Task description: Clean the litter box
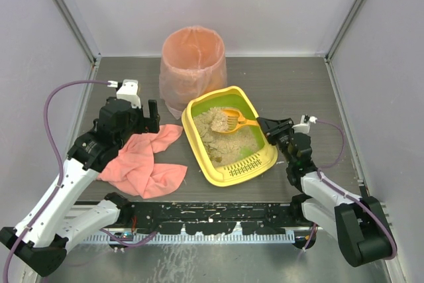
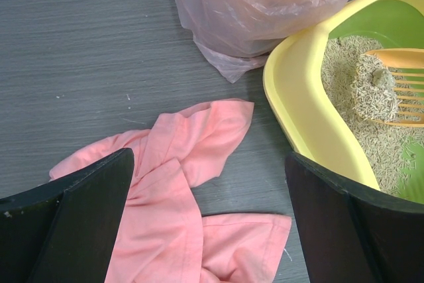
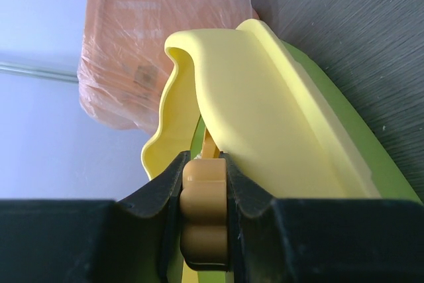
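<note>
The yellow litter box (image 1: 199, 144) sits mid-table with a lime-green inside, beige litter (image 1: 222, 140) and a slotted grate at its near end. My right gripper (image 1: 267, 128) is shut on the handle (image 3: 205, 213) of an orange slotted scoop (image 1: 228, 119), whose head rests in the litter and holds a clump. The box's yellow rim (image 3: 265, 137) fills the right wrist view. My left gripper (image 1: 151, 117) is open and empty, above a pink cloth (image 2: 172, 217), left of the box's rim (image 2: 298, 117). The scoop also shows in the left wrist view (image 2: 404, 87).
A tall round bin with a pink liner (image 1: 193, 64) stands behind the box, touching its far corner. The pink cloth (image 1: 147, 160) lies crumpled left of the box. Grey walls enclose the table on three sides.
</note>
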Tool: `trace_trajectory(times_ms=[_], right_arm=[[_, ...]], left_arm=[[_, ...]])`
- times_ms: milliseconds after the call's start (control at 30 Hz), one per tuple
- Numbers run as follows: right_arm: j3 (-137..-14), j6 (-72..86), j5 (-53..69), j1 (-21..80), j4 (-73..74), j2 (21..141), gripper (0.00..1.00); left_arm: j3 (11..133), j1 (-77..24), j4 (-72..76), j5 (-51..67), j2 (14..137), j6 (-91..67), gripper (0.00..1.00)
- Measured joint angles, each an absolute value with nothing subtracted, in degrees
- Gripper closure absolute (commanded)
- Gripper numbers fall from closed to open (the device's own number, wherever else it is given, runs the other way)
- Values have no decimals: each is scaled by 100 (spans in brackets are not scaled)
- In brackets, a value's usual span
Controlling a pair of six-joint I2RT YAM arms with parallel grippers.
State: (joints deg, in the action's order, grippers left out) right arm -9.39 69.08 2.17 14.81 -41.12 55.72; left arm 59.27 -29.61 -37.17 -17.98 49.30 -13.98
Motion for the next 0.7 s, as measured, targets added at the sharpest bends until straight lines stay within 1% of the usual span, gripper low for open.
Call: trace_trajectory(times_ms=[500,700], right_arm=[[-499,7502,1271,421,-5354,5675,99],[-425,7863,1719,244,-6263,6324,99]], left_arm=[[5927,-2961,-3717,-1769,5002,-1409,1],[5929,-2961,-3715,-1603,5070,-1448,2]])
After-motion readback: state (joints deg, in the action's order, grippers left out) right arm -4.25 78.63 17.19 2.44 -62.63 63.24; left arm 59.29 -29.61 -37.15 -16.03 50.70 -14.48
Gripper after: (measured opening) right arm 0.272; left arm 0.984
